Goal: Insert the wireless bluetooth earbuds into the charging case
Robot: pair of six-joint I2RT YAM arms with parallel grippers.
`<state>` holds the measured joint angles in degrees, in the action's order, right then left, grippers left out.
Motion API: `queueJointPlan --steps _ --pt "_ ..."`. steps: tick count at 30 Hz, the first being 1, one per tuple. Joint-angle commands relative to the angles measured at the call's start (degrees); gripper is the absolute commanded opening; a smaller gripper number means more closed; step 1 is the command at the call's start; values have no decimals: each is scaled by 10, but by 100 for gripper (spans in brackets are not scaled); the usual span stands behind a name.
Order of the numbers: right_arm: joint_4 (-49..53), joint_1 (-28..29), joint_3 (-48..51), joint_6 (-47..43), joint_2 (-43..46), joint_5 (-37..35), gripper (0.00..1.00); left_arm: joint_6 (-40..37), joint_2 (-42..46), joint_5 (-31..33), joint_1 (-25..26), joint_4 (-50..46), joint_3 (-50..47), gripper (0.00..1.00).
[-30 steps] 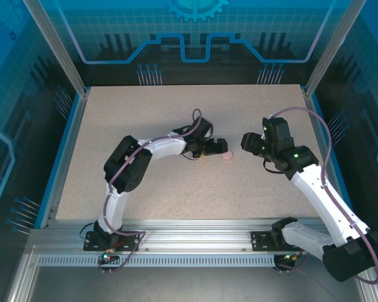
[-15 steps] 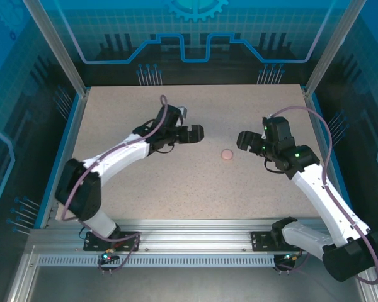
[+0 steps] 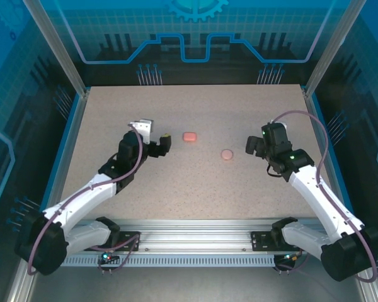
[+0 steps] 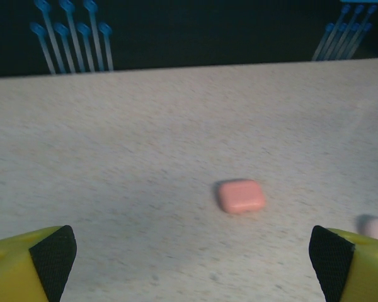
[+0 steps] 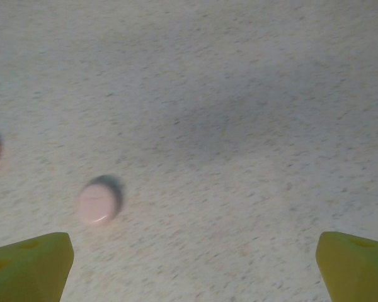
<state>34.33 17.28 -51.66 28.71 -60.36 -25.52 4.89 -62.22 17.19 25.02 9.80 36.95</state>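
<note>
Shows L gripper (image 3: 166, 144) wide open, empty, just left of case (image 3: 189, 136). R gripper (image 3: 249, 146) wide open too, empty, near lump (image 3: 227, 154); case, lump apart.

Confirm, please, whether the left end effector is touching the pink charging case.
Apart. In the left wrist view the charging case lies ahead of the open left end effector, with bare table between them.

The charging case (image 3: 189, 136) lies flat just above centre of the top view: a glossy salmon-pink rounded rectangle, its smooth top closed. Down to its right, well apart, sits a paler pink round lump (image 3: 227, 154), too blurred for detail.
</note>
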Motion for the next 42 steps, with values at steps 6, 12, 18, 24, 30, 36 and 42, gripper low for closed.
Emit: queueJointPlan --steps 6,12,18,24,30,36,42 --pt "-164 -48 67 -74 -34 -107 100 -123 21 56 -102 128 -49 99" --pt "-260 -81 94 -131 -109 -117 100 -105 -41 31 -152 243 -142 99" --pt "-427 -82 167 -158 -150 -131 100 -99 -112 -5 -161 383 -204 99" --pt "-701 -85 266 -234 -175 -78 100 -87 -186 -64 -193 438 -204 99" --pt "-782 -116 300 -243 -205 47 100 -90 -244 -101 -204 458 -189 99" --pt "-787 -127 278 -267 -254 137 100 -79 -245 -135 -223 412 -164 99" --pt "-790 -133 280 -266 -257 147 100 -46 -249 -154 -253 359 -134 99"
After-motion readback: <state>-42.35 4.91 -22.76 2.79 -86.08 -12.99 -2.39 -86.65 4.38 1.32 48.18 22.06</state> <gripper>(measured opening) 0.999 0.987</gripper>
